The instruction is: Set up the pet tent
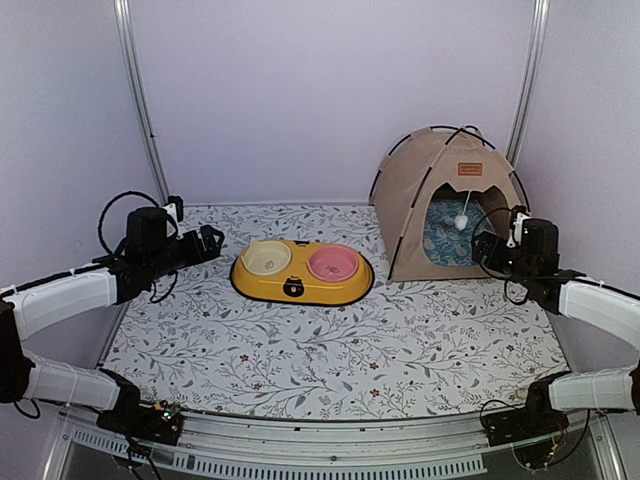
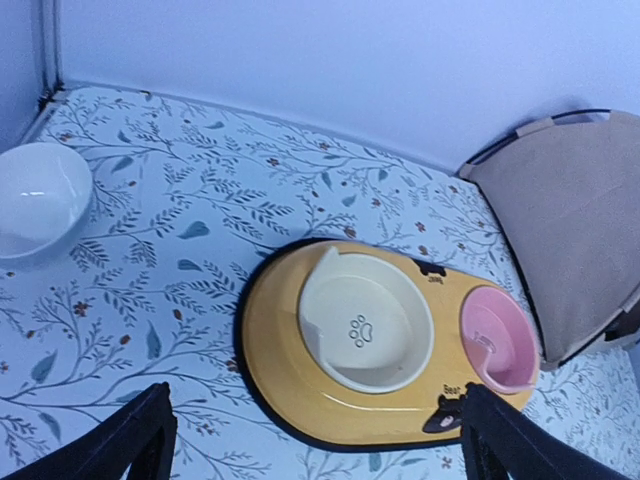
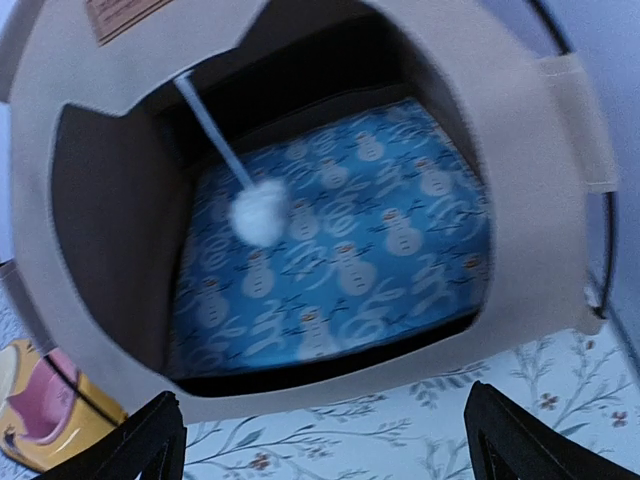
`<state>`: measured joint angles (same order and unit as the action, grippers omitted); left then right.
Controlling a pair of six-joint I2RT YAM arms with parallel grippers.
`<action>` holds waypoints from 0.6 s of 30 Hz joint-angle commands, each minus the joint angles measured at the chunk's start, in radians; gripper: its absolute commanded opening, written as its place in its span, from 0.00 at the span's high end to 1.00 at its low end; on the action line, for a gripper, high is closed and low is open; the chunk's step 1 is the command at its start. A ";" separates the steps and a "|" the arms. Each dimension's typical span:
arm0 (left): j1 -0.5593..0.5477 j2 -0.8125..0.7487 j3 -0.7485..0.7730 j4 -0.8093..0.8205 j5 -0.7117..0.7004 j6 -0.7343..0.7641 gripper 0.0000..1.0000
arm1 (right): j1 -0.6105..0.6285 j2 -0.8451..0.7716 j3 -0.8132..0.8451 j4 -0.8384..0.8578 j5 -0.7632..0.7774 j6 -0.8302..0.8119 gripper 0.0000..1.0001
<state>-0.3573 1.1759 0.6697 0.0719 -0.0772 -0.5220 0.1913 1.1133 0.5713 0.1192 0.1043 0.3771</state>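
Dark fingers (image 3: 150, 440) of my right gripper (image 3: 322, 430) sit in the two bottom corners of the wrist view, spread wide with nothing between them. Straight ahead and close is the doorway of the pet tent (image 3: 530, 190). I look right into it, past the white pom-pom (image 3: 260, 212) hanging on its cord, down onto the blue cushion (image 3: 380, 250) on its floor.

From above, the tent stands upright at the far right of the table (image 1: 400, 340), black poles crossing over its peak and its opening turned toward my right arm. That arm is plainly the nearer one.

My left gripper (image 1: 205, 243) hangs wide and empty at the far left, well apart from the tent. The yellow feeder (image 1: 300, 272) lies between the two. I judge any last nudge to the canvas falls to the right side, going forward along the line into the doorway.
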 commanded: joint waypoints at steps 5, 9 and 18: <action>0.075 -0.025 -0.120 0.219 -0.201 0.265 0.01 | -0.133 0.017 -0.376 0.781 0.181 -0.396 0.01; 0.115 -0.027 -0.216 0.380 -0.271 0.283 0.01 | -0.162 0.204 -0.403 1.085 0.041 -0.426 0.01; 0.166 0.019 -0.347 0.736 -0.421 0.507 0.00 | -0.177 0.414 -0.334 1.167 -0.026 -0.403 0.01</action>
<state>-0.2119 1.1690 0.3855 0.5373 -0.3985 -0.1673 0.0261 1.5208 0.2077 1.1755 0.0990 -0.0212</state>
